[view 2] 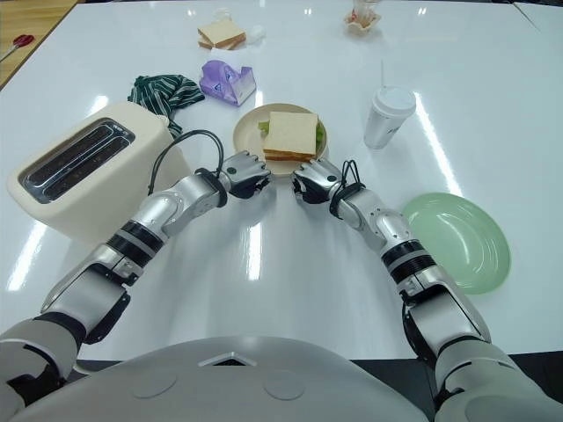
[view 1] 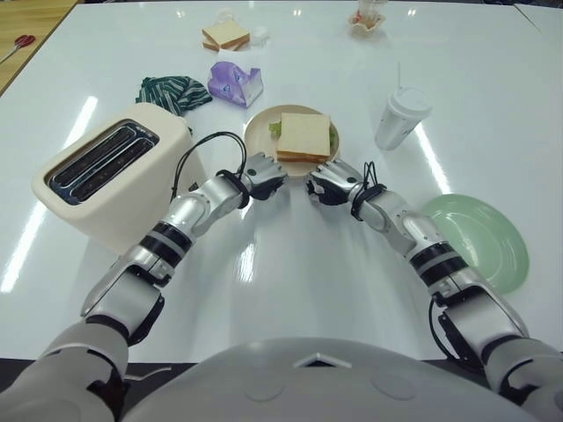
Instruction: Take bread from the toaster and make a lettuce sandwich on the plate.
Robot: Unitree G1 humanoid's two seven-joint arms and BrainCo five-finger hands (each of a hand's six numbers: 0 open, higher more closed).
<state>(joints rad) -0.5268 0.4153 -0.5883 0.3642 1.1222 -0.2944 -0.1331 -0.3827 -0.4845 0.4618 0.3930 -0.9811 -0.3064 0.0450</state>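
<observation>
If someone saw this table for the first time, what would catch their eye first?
The sandwich, lettuce peeking out, on the beige plate mid-table, with the left hand and right hand curled beside its near rim. Then the cream toaster at left and the green plate at right.

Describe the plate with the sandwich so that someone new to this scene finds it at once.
Start from the cream toaster at the table's left and look right, just beyond the left hand and right hand. The plate there is round and beige; unlike the green plate farther right, it carries a sandwich with lettuce.
</observation>
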